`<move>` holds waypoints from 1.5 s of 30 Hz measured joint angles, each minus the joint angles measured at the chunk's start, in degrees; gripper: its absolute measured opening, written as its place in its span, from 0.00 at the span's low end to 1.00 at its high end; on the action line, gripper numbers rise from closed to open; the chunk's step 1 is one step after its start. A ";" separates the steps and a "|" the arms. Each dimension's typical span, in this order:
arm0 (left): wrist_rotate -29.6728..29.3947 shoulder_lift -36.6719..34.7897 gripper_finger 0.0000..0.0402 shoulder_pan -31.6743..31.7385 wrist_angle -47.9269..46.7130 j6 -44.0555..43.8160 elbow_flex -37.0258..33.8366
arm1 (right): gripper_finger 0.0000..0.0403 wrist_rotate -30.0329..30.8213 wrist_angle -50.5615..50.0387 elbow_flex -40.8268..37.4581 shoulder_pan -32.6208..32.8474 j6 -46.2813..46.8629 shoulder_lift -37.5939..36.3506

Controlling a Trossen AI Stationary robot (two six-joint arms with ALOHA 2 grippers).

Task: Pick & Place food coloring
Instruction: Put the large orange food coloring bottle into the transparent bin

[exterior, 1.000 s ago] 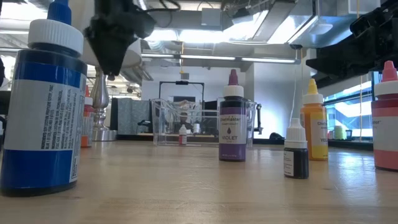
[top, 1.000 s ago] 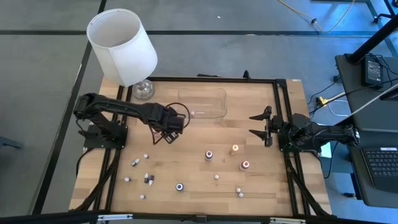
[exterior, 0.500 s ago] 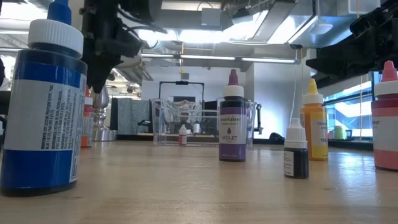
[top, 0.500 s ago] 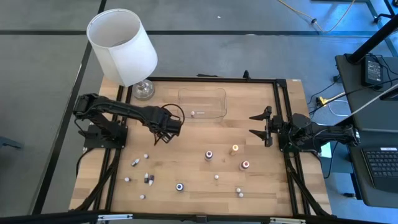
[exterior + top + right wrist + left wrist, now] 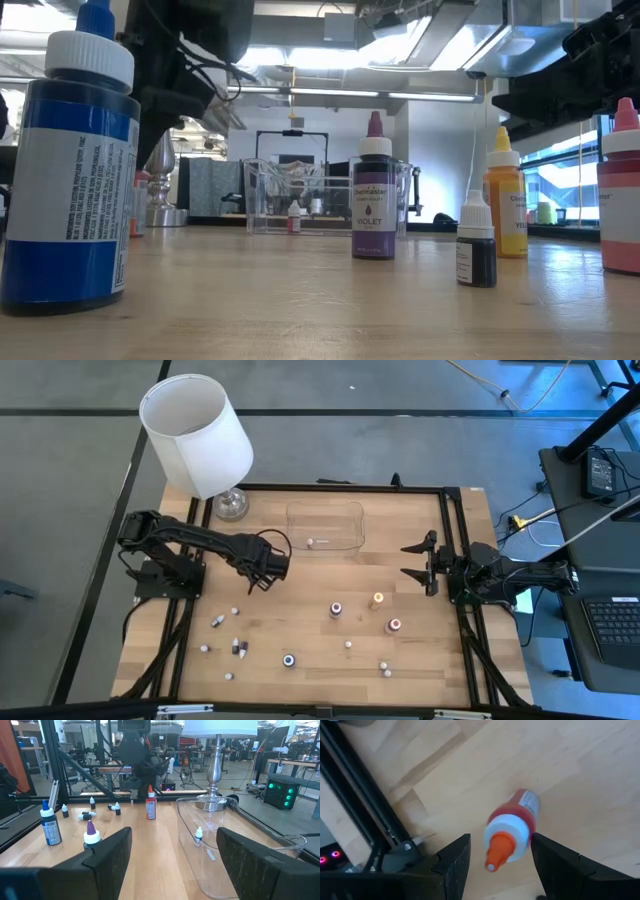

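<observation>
My left gripper (image 5: 257,581) is open above the left half of the table. In the left wrist view (image 5: 500,840) its two fingers stand on either side of an upright orange-red food coloring bottle (image 5: 520,812) with a white cap and orange tip, seen from above, and do not touch it. The bottle stands on its base on the table and also shows in the right wrist view (image 5: 150,806). My right gripper (image 5: 416,561) is open and empty at the table's right side. A clear tray (image 5: 325,525) at the far middle holds one tiny bottle (image 5: 310,542).
Purple (image 5: 335,608), orange (image 5: 378,599), red (image 5: 394,625) and blue (image 5: 289,659) bottles stand in the near middle. Tiny whitish bottles lie scattered at the near left (image 5: 215,622) and near right (image 5: 384,668). A white-shaded lamp (image 5: 197,435) stands at the far left corner.
My left gripper has gone a little toward the table's left edge and down, staying open.
</observation>
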 joint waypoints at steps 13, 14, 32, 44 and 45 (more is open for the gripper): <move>1.73 0.00 0.50 0.99 2.96 2.23 0.00 | 0.73 -0.02 0.01 0.01 0.00 0.00 0.00; 1.86 0.00 0.50 0.98 3.56 2.70 0.00 | 0.73 -0.02 0.02 0.00 0.00 0.00 0.00; 1.79 0.00 0.38 0.94 3.98 7.03 0.00 | 0.73 -0.02 0.02 -0.01 0.00 0.00 0.00; 4.09 0.13 0.29 0.95 4.76 18.49 1.65 | 0.73 0.00 0.04 0.01 0.00 -0.13 0.00; 4.08 0.13 0.29 0.94 5.10 19.60 2.65 | 0.73 -0.01 0.05 0.00 0.00 -0.13 0.00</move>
